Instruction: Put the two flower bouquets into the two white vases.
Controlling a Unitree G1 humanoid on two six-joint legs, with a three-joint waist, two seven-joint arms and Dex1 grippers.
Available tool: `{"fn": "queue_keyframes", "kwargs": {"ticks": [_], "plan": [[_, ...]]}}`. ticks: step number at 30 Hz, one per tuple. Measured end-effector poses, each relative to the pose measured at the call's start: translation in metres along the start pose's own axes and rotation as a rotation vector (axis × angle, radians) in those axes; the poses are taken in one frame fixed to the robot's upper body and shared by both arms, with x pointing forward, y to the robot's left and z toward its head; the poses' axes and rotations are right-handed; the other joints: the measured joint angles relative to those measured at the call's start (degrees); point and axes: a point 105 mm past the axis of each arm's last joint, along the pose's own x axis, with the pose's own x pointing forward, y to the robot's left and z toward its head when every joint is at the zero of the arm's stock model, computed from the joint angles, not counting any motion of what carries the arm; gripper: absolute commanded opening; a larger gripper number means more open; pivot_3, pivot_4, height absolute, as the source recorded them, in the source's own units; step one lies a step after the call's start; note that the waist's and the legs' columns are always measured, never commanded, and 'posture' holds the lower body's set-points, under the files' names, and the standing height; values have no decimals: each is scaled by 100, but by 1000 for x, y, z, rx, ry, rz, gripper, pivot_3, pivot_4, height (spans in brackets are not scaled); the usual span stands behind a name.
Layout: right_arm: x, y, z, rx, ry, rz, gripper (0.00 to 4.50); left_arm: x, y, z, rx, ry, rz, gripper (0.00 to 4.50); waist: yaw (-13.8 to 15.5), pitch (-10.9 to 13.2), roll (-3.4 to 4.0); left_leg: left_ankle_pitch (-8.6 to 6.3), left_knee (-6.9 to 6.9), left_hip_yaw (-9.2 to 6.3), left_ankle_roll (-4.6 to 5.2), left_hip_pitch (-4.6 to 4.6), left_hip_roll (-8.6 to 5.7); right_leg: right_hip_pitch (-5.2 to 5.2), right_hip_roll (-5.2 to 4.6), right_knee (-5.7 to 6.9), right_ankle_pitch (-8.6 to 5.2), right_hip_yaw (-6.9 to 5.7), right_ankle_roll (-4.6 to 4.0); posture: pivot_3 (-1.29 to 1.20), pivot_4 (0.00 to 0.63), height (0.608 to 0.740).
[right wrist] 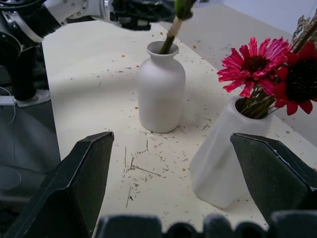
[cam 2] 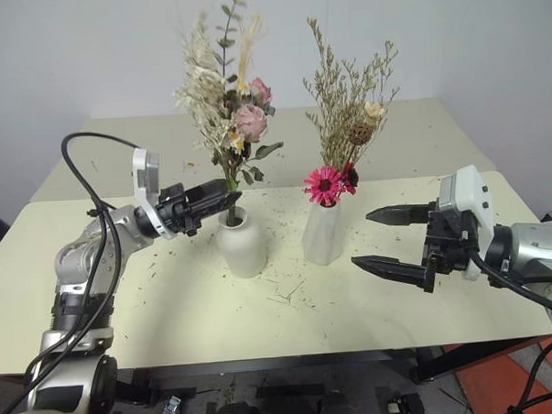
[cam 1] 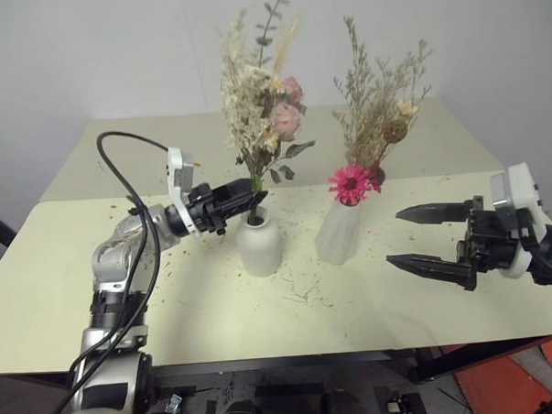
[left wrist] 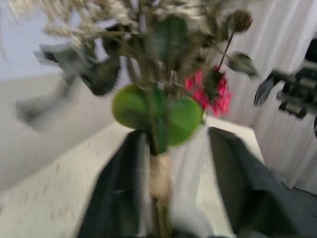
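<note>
The bouquet of cream grasses, pink blooms (cam 1: 286, 119) and green leaves stands upright with its stems in the squat white vase (cam 1: 259, 246). My left gripper (cam 1: 256, 200) is level with the stems just above the vase mouth. In the left wrist view its fingers (left wrist: 116, 191) stand apart on either side of the twine-wrapped stem (left wrist: 159, 181), not pressing it. The beige bouquet (cam 1: 377, 102) with the magenta daisy (cam 1: 349, 183) sits in the taller tapered white vase (cam 1: 339, 234). My right gripper (cam 1: 396, 237) hovers to the right of that vase, open and holding nothing.
Both vases stand mid-table on a pale yellow table (cam 1: 171, 312) littered with dry plant bits. A second table (cam 1: 145, 144) adjoins it behind, against a white wall. A black cable (cam 1: 128, 168) loops over my left arm.
</note>
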Motion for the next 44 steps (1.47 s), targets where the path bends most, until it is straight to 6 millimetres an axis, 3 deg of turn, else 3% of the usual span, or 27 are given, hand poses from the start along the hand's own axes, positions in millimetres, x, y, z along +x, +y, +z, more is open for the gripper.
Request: {"fn": "queue_keyframes", "kwargs": {"ticks": [4,5,8,15,27,36,44], "plan": [[2,0,-1,7,-7,5,4500,-4,-3,-2,-9,10,11,4335,20,0,0,0,1,-1,0,-1,0,0,0,0,0,-2,0,0,150,740],[2,1,-1,7,-8,7,4500,-6,-4,0,-2,10,14,4477,14,0,0,0,0,-1,0,-1,0,0,0,-1,0,-2,0,0,150,740],[3,1,-2,10,-8,12,4500,-17,-8,3,19,39,29,4477,-12,-1,3,-1,-3,0,2,1,1,-1,0,-2,0,2,0,0,150,740],[3,1,-5,24,-3,12,4500,-66,-10,-9,-28,192,97,4477,-18,-1,3,-2,-4,2,3,10,3,2,2,1,-1,3,-1,0,150,740],[-9,-7,-20,81,26,-56,4500,-117,-25,21,128,312,47,4477,2,-2,5,-2,-9,4,3,10,4,2,0,-5,-2,1,-2,0,150,740],[-31,-20,-31,120,62,-172,4500,-126,-29,18,128,327,60,4477,2,-1,6,-2,-9,5,4,10,6,3,1,-4,-2,1,-2,0,150,740],[-34,-22,-29,112,61,-193,4500,-119,-36,19,142,326,43,4477,-14,-1,6,-2,-9,6,4,12,7,4,2,-3,-2,3,-2,0,150,740]]}}
